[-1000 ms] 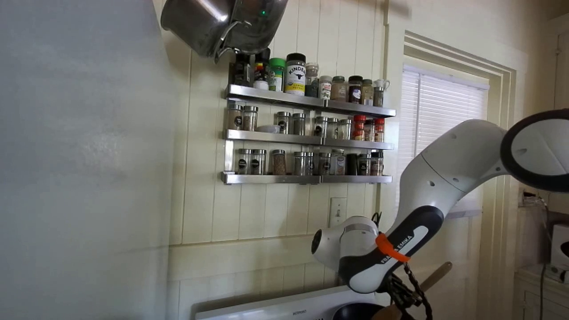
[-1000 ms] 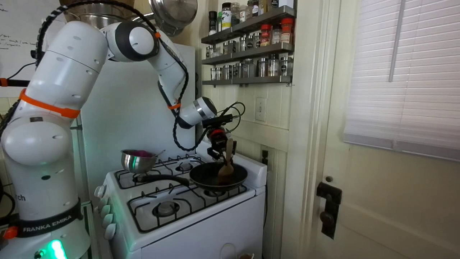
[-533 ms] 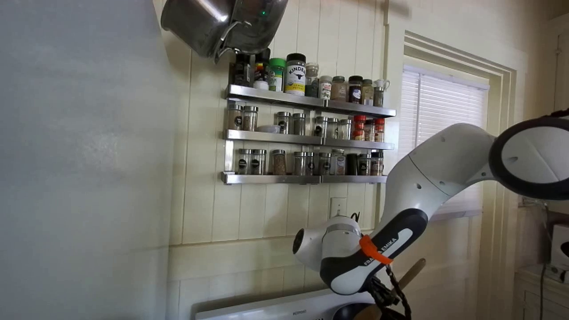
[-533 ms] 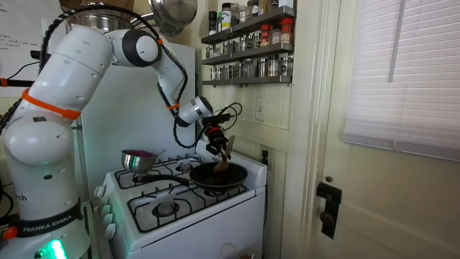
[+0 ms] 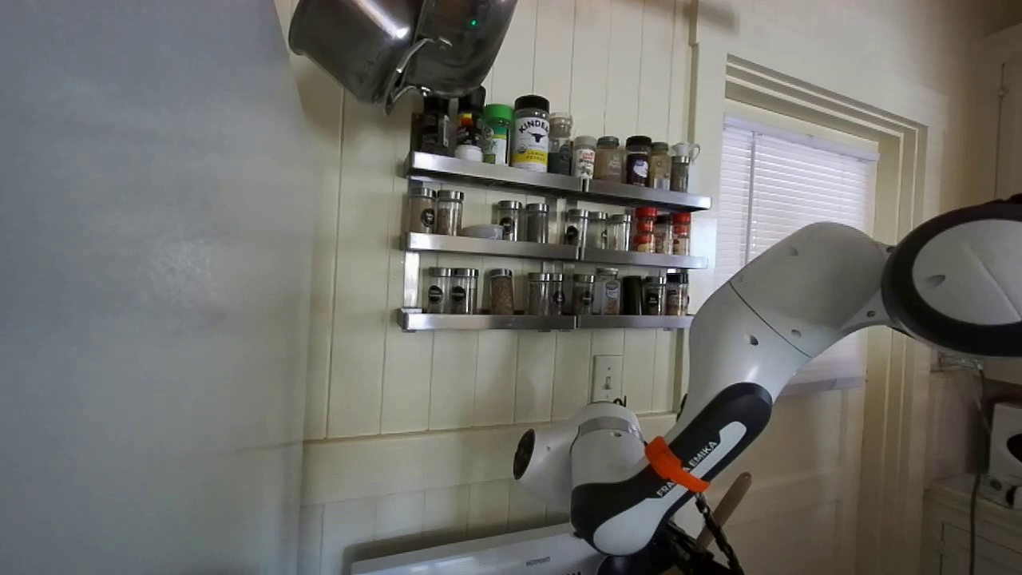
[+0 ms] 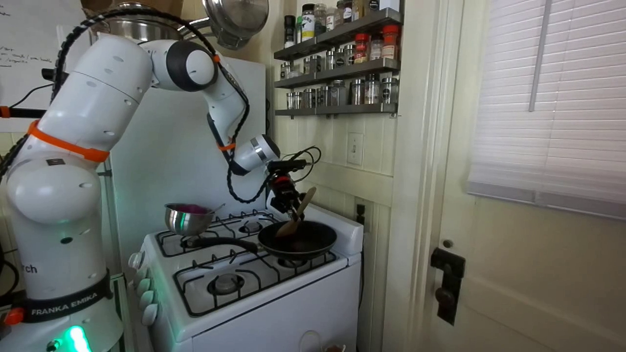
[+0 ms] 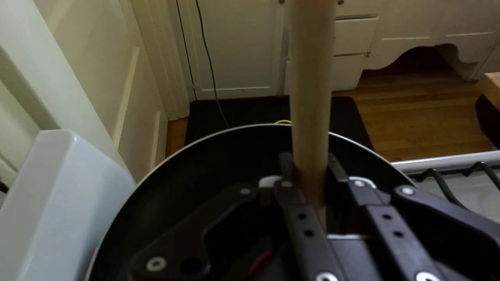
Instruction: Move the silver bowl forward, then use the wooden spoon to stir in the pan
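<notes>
You have the end effector pinching the wooden spoon, a finger on each side of its handle; the wrist view shows that handle rising between them. In both exterior views the spoon tilts, its handle sloping up to the right, and in an exterior view you can see its head down inside the black pan. The inside of the pan is dark, so you can't be quite sure whether the head touches the bottom. The pan sits on the stove, just beside the white back panel, and its long handle points across toward the knobs. Your silver bowl is upright on the stove too, near the end of that handle and well apart from the spoon, with something purple inside and a thin utensil leaning out over its rim. Above, on the wall, three shelves hold rows of spice jars. Past the pan, the wrist view gives you a dark mat lying on the wooden floor.
</notes>
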Tool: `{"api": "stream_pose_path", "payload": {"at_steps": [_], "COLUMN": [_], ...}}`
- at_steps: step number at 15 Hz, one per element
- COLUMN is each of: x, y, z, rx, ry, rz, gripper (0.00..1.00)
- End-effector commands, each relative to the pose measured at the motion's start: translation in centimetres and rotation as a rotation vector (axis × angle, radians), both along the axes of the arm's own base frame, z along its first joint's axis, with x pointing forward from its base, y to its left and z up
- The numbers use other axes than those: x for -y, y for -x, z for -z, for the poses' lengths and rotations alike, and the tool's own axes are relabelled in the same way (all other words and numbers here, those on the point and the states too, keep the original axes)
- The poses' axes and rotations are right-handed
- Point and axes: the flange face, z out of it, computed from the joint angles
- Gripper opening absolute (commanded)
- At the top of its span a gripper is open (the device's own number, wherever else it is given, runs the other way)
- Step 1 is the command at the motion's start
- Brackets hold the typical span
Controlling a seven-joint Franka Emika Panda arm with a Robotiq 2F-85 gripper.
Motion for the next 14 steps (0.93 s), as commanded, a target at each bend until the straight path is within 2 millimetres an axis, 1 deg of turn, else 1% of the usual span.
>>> {"api": "stream_pose_path", "payload": {"at_steps": [1, 4, 7, 10, 12, 14], "x": [1.8, 4.2, 6.8, 9.5, 10.9, 11.8], "y": [2.6, 4.2, 6.1, 7.3, 7.5, 7.2], "z": [1.0, 1.2, 0.8, 0.6, 0.5, 0.4], "rx": [-0.049, -0.067, -0.082, -0.085, -0.068, -0.048], "ry": [0.004, 0.01, 0.027, 0.039, 0.055, 0.066], "rz": [-0.006, 0.042, 0.094, 0.158, 0.209, 0.25], "gripper": [0.05, 0.05, 0.05, 0.05, 0.05, 0.05]}}
